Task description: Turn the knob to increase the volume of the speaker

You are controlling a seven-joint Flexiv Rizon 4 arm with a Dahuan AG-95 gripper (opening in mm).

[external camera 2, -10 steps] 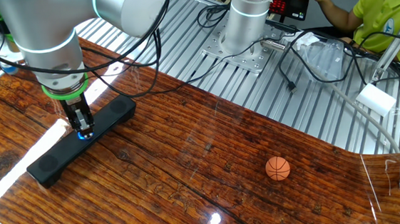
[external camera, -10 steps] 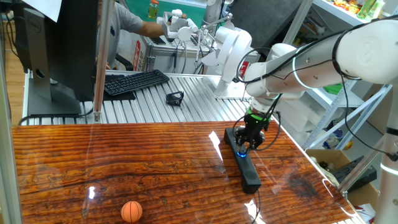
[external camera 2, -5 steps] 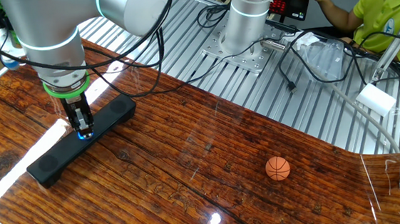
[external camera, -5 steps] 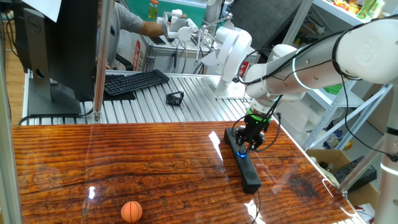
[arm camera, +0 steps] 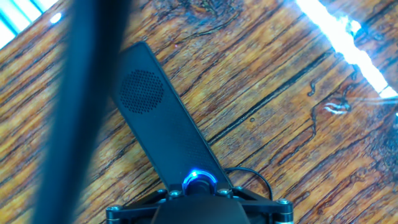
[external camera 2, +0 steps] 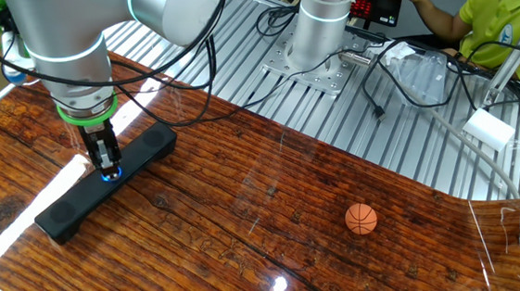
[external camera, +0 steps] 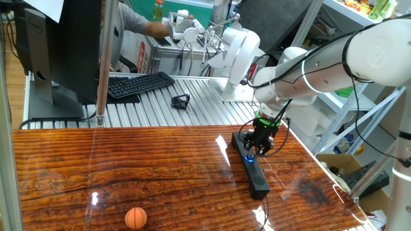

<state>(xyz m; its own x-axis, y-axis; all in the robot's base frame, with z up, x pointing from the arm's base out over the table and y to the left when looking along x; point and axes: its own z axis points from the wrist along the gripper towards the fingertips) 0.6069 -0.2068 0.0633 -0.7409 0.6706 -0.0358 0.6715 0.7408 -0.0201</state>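
Observation:
The black bar speaker (external camera: 255, 176) lies on the wooden table, also in the other fixed view (external camera 2: 144, 153) and the hand view (arm camera: 163, 126). Its knob (arm camera: 199, 182) glows blue near the bar's middle; the glow also shows in the fixed views (external camera: 249, 158) (external camera 2: 109, 175). My gripper (external camera: 259, 149) points straight down onto the knob, also in the other fixed view (external camera 2: 105, 165). In the hand view my gripper (arm camera: 199, 194) sits at the bottom edge, and its fingers close round the knob. A thin cable (arm camera: 252, 177) leaves the speaker beside the knob.
An orange ball (external camera: 135, 217) (external camera 2: 361, 218) lies on the wood away from the speaker. A keyboard (external camera: 140, 84) and a small black clip-like object (external camera: 180, 101) lie on the metal slats behind. A person (external camera 2: 496, 15) sits at the far side, near loose cables (external camera 2: 403, 69).
The gripper stays down on the knob. The arm above it has shifted slightly, as if the wrist turned a little. The speaker and ball have not moved.

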